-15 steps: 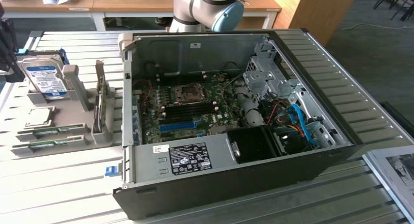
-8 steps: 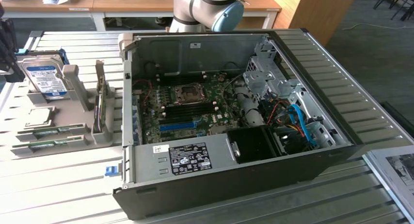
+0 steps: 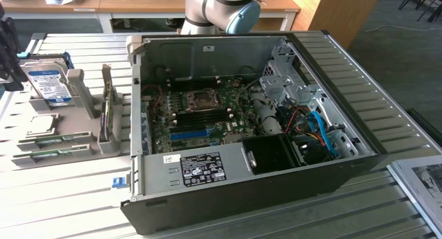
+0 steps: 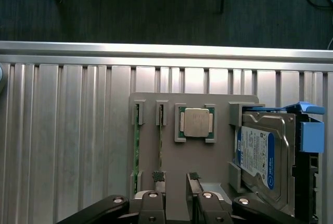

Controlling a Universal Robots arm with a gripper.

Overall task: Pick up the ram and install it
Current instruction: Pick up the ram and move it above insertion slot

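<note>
Exterior view: the ram (image 3: 59, 139) sits slotted in the grey holder (image 3: 83, 152), near the table's (image 3: 69, 197) edge on that view's left, beside the computer case (image 3: 228, 197).

Wrist view: the gripper (image 4: 176, 176) hangs open and empty at the holder's (image 4: 174, 156) edge. One fingertip (image 4: 158, 176) lies over the ram (image 4: 160, 135) rather than beside it, so descending could jam it against the stick's edge or miss the grip.
</note>
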